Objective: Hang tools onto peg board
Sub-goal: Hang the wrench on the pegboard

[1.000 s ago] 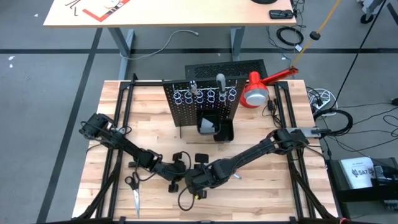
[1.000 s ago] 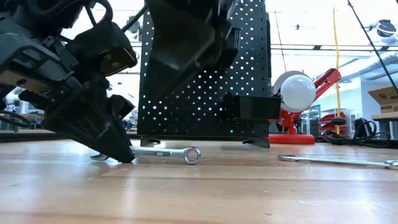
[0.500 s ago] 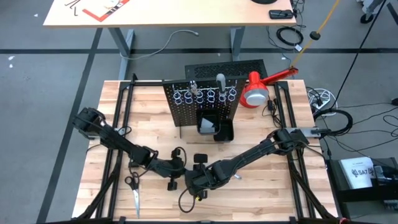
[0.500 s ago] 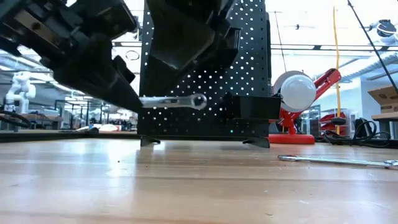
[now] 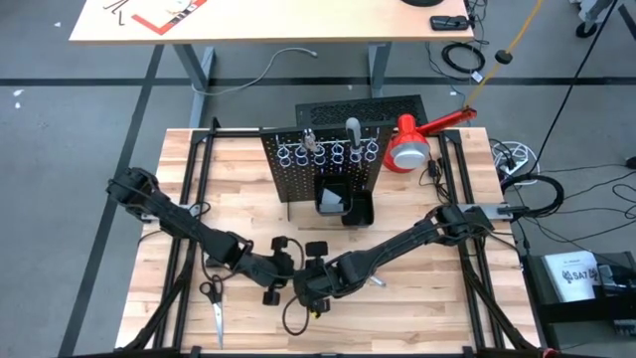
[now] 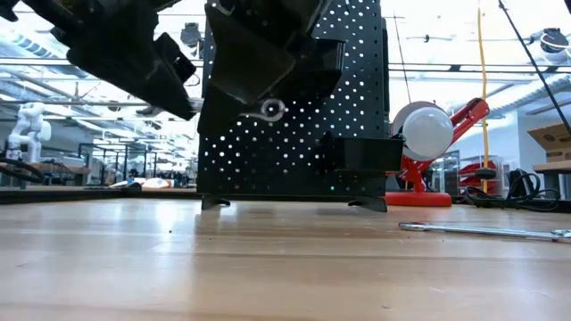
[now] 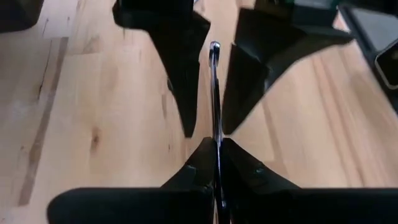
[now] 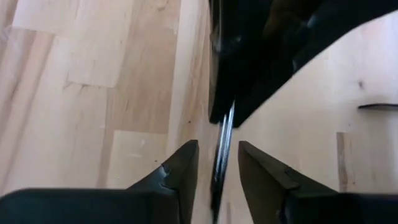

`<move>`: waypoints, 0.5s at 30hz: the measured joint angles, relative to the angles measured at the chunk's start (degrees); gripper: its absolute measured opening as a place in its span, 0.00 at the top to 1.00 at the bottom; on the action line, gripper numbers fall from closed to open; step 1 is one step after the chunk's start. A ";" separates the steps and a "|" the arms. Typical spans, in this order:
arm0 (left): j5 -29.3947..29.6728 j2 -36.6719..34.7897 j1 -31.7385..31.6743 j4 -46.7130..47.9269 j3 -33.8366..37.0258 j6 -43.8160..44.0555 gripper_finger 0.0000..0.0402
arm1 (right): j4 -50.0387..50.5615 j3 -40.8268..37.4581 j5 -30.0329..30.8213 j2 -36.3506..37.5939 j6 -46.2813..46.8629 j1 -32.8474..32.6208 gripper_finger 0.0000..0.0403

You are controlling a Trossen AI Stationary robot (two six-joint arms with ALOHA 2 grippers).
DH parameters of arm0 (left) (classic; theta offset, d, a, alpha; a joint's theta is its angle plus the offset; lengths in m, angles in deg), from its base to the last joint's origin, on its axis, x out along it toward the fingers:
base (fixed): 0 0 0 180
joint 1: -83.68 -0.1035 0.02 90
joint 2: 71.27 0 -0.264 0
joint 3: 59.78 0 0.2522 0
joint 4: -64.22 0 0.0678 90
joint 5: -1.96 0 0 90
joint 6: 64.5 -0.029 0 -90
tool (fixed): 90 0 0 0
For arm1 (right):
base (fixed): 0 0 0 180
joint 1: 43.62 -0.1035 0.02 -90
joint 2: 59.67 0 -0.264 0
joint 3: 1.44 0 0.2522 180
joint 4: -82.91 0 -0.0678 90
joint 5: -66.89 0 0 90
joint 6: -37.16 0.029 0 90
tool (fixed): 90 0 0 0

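The left gripper (image 7: 214,155), in front of the peg board (image 5: 323,159), pinches a thin wrench (image 7: 215,93) tightly. The right gripper (image 8: 217,165) straddles it, jaws part open. A handover seems underway; next, the right should clamp firmly.

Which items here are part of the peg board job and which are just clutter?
In the job:
- wrench, shut in left gripper
- right gripper, fingers either side of the wrench
- peg board
- second wrench on table

Lying about:
- scissors
- red lamp
- cables
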 joint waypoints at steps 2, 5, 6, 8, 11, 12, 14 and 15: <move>-0.34 -0.02 0.05 1.88 -1.07 -0.13 0.96 | -0.66 0.10 -0.04 0.00 -1.44 0.01 0.78; -0.61 -0.05 0.11 4.76 -2.74 -0.43 0.96 | -1.16 0.19 -0.03 0.21 -2.29 -0.04 0.84; -0.59 -0.06 0.11 5.42 -3.11 -0.41 0.96 | -1.40 0.19 -0.05 0.26 -2.29 -0.04 0.86; -0.61 -0.09 0.11 6.00 -3.37 -0.50 0.96 | -2.01 0.19 -0.03 0.26 -2.32 -0.04 0.90; -0.68 -0.09 0.11 5.81 -3.37 -1.07 0.96 | -2.68 0.19 0.02 0.26 -2.30 -0.08 0.92; -0.68 -0.09 0.11 5.81 -3.37 -1.07 0.96 | -2.85 0.19 0.06 0.26 -2.30 -0.10 0.92; -0.68 -0.06 0.10 5.71 -3.38 -1.21 0.96 | -2.79 0.19 0.20 0.26 -2.20 -0.21 0.93; -0.67 -0.03 0.09 5.57 -3.39 -1.19 0.96 | -2.67 0.19 0.31 0.26 -2.08 -0.30 0.93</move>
